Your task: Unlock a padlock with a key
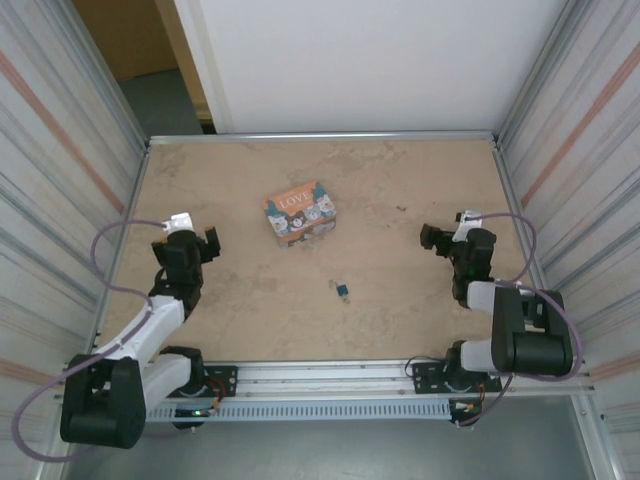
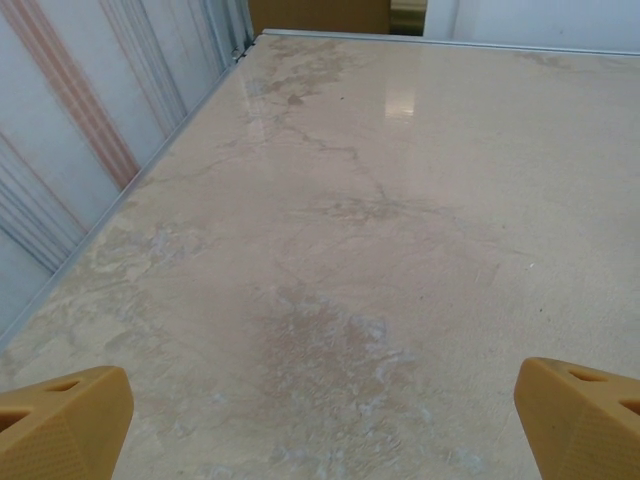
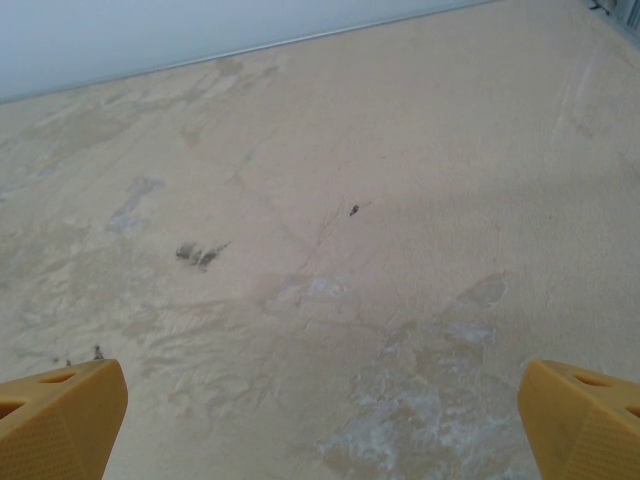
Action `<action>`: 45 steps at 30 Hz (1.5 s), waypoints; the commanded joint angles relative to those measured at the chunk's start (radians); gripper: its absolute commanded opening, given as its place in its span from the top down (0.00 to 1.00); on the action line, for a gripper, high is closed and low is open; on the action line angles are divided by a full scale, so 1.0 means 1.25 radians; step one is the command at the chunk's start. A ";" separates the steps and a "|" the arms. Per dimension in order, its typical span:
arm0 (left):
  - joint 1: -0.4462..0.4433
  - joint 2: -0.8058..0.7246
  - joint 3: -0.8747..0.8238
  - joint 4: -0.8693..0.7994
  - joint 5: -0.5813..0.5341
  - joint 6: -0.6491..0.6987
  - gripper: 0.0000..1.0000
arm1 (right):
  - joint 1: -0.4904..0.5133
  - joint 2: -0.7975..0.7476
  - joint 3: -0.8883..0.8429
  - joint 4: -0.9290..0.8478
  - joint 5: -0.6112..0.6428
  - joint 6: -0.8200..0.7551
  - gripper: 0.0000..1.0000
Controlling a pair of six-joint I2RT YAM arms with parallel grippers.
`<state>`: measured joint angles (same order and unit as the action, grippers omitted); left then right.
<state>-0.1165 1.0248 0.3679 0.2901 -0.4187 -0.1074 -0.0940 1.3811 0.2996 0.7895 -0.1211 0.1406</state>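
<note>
Left tool (image 1: 208, 240) and right tool (image 1: 430, 238) both stand with fingers wide apart, empty. The padlock (image 1: 342, 290) lies on the counter (image 1: 420, 180) between them, near the box (image 1: 300, 213). It is probably tiny, rigid, light and slippery, so pinching its body's flat sides seems best.

Bright even light, glare on table (image 2: 400, 100)

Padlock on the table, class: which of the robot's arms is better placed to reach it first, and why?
Probably the right: in the top view the right gripper is somewhat nearer the padlock than the left gripper. Both are open and empty.
</note>
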 commanded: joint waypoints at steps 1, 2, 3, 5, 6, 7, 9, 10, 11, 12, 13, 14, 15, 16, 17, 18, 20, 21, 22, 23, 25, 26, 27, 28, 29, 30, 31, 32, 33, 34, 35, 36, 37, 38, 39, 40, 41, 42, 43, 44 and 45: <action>0.011 0.019 -0.016 0.078 0.028 0.023 0.01 | -0.008 0.052 -0.004 0.110 -0.023 -0.030 0.01; 0.014 0.025 -0.019 0.088 0.038 0.024 0.01 | -0.007 0.059 -0.001 0.112 -0.031 -0.034 0.01; 0.018 0.030 -0.020 0.099 0.053 0.026 0.01 | -0.007 0.063 0.001 0.111 -0.034 -0.035 0.01; 0.026 0.041 -0.024 0.117 0.082 0.027 0.01 | -0.008 0.083 0.006 0.117 -0.035 -0.035 0.01; 0.030 0.047 -0.026 0.128 0.094 0.027 0.01 | -0.009 0.094 0.009 0.121 -0.040 -0.037 0.01; 0.034 0.053 -0.028 0.139 0.108 0.028 0.01 | -0.007 0.110 0.014 0.124 -0.044 -0.040 0.01; 0.039 0.068 -0.034 0.167 0.121 0.028 0.01 | -0.006 0.125 0.036 0.105 -0.045 -0.040 0.01; 0.040 0.077 -0.037 0.184 0.127 0.031 0.01 | -0.006 0.119 0.055 0.054 -0.042 -0.041 0.01; 0.041 0.088 -0.040 0.200 0.130 0.035 0.01 | -0.006 0.128 0.067 0.046 -0.043 -0.041 0.01; 0.041 0.096 -0.042 0.216 0.132 0.037 0.01 | -0.003 0.129 0.073 0.033 -0.033 -0.042 0.01; 0.043 0.109 -0.045 0.234 0.136 0.043 0.01 | 0.003 0.125 0.077 0.021 -0.021 -0.045 0.01; 0.043 0.120 -0.049 0.253 0.138 0.047 0.01 | 0.007 0.129 0.078 0.024 -0.013 -0.046 0.01; 0.044 0.130 -0.053 0.272 0.141 0.052 0.01 | 0.010 0.127 0.082 0.015 -0.003 -0.047 0.01; 0.044 0.141 -0.056 0.295 0.144 0.057 0.01 | 0.015 0.129 0.084 0.013 0.011 -0.047 0.01; 0.045 0.152 -0.059 0.316 0.150 0.061 0.01 | 0.018 0.129 0.086 0.011 0.027 -0.044 0.01; 0.045 0.160 -0.061 0.333 0.152 0.064 0.01 | 0.018 0.128 0.087 0.007 0.034 -0.041 0.01; 0.049 0.178 -0.062 0.368 0.168 0.074 0.01 | 0.021 0.128 0.088 0.008 0.039 -0.043 0.01; 0.050 0.188 -0.065 0.389 0.175 0.078 0.01 | 0.020 0.128 0.087 0.007 0.039 -0.042 0.01; 0.054 0.198 -0.067 0.404 0.186 0.084 0.01 | 0.020 0.128 0.087 0.007 0.039 -0.043 0.01; 0.058 0.209 -0.069 0.420 0.194 0.086 0.01 | 0.022 0.128 0.088 0.008 0.039 -0.042 0.01; 0.069 0.239 -0.073 0.457 0.212 0.086 0.01 | 0.022 0.127 0.087 0.008 0.040 -0.042 0.01; 0.075 0.253 -0.074 0.473 0.223 0.084 0.01 | 0.021 0.128 0.087 0.008 0.040 -0.042 0.01; 0.081 0.268 -0.077 0.493 0.231 0.080 0.01 | 0.022 0.128 0.088 0.008 0.039 -0.043 0.01; 0.084 0.283 -0.079 0.510 0.236 0.078 0.01 | 0.022 0.128 0.088 0.007 0.040 -0.043 0.01; 0.086 0.295 -0.080 0.523 0.240 0.077 0.01 | 0.022 0.128 0.088 0.007 0.039 -0.043 0.01; 0.087 0.308 -0.078 0.534 0.248 0.080 0.01 | 0.022 0.128 0.087 0.008 0.039 -0.044 0.01; 0.087 0.322 -0.076 0.541 0.260 0.084 0.01 | 0.022 0.128 0.087 0.008 0.040 -0.044 0.01; 0.087 0.333 -0.073 0.545 0.267 0.086 0.01 | 0.022 0.128 0.087 0.007 0.039 -0.043 0.01; 0.087 0.350 -0.069 0.552 0.273 0.087 0.01 | 0.022 0.128 0.087 0.007 0.040 -0.043 0.01; 0.087 0.368 -0.066 0.564 0.277 0.089 0.01 | 0.022 0.129 0.087 0.008 0.039 -0.044 0.01; 0.087 0.382 -0.062 0.580 0.276 0.094 0.01 | 0.021 0.128 0.087 0.007 0.039 -0.044 0.01; 0.087 0.387 -0.052 0.565 0.276 0.094 0.01 | 0.022 0.129 0.088 0.007 0.040 -0.044 0.01; 0.087 0.378 -0.031 0.506 0.277 0.092 0.01 | 0.021 0.128 0.087 0.007 0.039 -0.044 0.01; 0.087 0.375 -0.005 0.451 0.278 0.089 0.01 | 0.021 0.129 0.087 0.008 0.040 -0.044 0.01; 0.087 0.387 0.017 0.430 0.290 0.099 0.01 | 0.022 0.129 0.087 0.008 0.040 -0.044 0.01; 0.086 0.391 0.020 0.434 0.310 0.109 0.01 | 0.022 0.129 0.087 0.008 0.039 -0.043 0.01; 0.086 0.385 0.022 0.421 0.310 0.108 0.01 | 0.022 0.129 0.087 0.007 0.040 -0.043 0.01; 0.086 0.384 0.022 0.416 0.312 0.108 0.01 | 0.021 0.129 0.087 0.007 0.040 -0.043 0.01; 0.086 0.389 0.021 0.426 0.312 0.109 0.01 | 0.022 0.129 0.087 0.008 0.040 -0.043 0.01; 0.086 0.387 0.022 0.423 0.312 0.109 0.01 | 0.022 0.128 0.088 0.008 0.040 -0.043 0.01; 0.087 0.384 0.022 0.415 0.311 0.109 0.01 | 0.022 0.128 0.087 0.008 0.039 -0.043 0.01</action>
<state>-0.0120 1.5089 0.3840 0.8421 -0.0509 0.0040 -0.0723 1.5368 0.3950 0.8062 -0.0822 0.1112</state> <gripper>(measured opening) 0.986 0.990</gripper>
